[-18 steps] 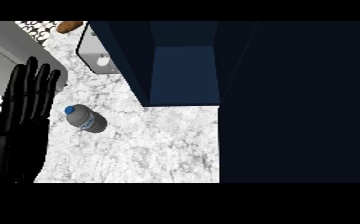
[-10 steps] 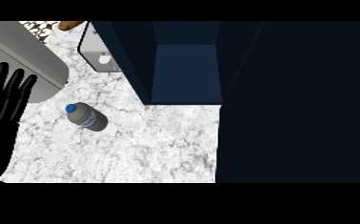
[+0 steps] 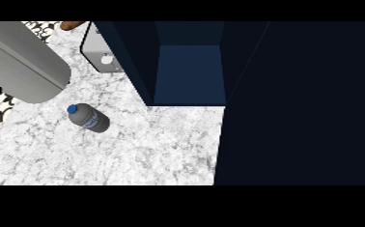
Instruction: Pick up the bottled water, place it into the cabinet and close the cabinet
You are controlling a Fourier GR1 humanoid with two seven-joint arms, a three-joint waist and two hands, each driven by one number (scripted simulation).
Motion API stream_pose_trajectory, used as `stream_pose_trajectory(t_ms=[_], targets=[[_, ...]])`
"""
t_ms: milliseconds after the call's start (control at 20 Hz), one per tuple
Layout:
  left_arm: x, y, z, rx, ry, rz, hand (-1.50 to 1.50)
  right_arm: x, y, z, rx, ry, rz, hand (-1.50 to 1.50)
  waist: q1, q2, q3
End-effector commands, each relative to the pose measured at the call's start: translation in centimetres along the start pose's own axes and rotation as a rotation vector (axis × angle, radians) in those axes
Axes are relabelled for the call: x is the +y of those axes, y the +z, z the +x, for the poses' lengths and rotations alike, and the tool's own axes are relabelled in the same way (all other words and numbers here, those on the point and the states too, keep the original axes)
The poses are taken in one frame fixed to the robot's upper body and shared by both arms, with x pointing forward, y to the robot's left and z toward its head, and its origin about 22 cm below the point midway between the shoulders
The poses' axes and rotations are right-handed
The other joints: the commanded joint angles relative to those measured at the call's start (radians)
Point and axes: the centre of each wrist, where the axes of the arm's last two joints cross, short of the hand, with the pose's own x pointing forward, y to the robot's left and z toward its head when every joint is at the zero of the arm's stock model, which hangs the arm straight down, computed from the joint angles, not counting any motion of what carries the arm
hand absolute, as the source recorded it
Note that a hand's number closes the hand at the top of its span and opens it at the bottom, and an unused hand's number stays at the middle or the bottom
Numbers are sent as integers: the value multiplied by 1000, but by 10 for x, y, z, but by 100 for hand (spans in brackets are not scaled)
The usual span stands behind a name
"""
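Observation:
The bottled water (image 3: 88, 118) stands upright on the marble counter (image 3: 128, 153), blue cap on top. The dark blue cabinet (image 3: 189, 74) stands open to the right of it, and its inside looks bare. The cabinet's door (image 3: 292, 100) fills the right side of the view as a dark panel. A grey appliance stands at the upper left, just above the bottle. No hand shows; both are outside the view.
A small grey box with a round knob (image 3: 103, 52) stands against the cabinet's left wall. A brown object (image 3: 71, 25) peeks in at the top left. The counter's left edge (image 3: 6, 110) runs close to the bottle.
The left hand has gone out of view at the left edge and no longer covers the grey appliance at the upper left. The view has shifted slightly; the bottle stands as before.

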Motion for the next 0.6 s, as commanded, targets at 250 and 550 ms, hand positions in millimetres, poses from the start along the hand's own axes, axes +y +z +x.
stream_pose_trajectory(t_ms=[250, 550], targets=[[4, 28, 16, 72, -4, 17, -150, 32, 13, 13, 17, -29, -8, -150, 0, 0, 1], [17, 12, 7, 115, -66, 25, -150, 29, 6, 27, 11, -35, 19, -150, -5, 2, 0]])
